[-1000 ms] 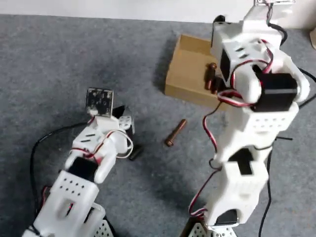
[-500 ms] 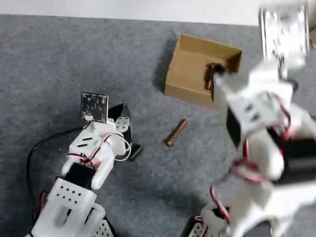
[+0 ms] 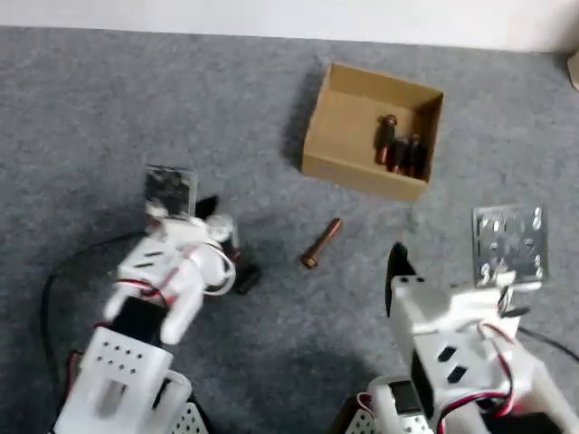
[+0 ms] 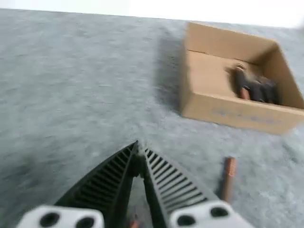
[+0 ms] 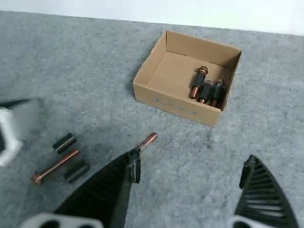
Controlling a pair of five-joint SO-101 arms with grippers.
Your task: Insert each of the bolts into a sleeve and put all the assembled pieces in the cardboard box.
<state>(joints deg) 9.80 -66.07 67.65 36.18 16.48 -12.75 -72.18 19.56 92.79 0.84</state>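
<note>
The cardboard box (image 3: 339,117) stands at the back of the grey carpet, with three assembled bolt-and-sleeve pieces (image 3: 399,145) lying along its right wall. A loose copper bolt (image 3: 321,242) lies in front of the box. My left gripper (image 4: 141,151) is shut and empty, low over the carpet to the left of that bolt. Beside it lie a second bolt (image 5: 54,166) and two black sleeves (image 5: 64,142) (image 5: 76,171); one sleeve (image 3: 249,278) shows by the left arm. My right gripper (image 5: 190,168) is open and empty, in front of the box.
The right arm's body (image 3: 452,344) fills the front right corner and the left arm (image 3: 154,289) the front left. Bare carpet stretches between the loose bolt and the box (image 5: 185,76), and across the far left.
The right arm has drawn back from over the box to the front right, uncovering the pieces inside. The left arm has shifted slightly.
</note>
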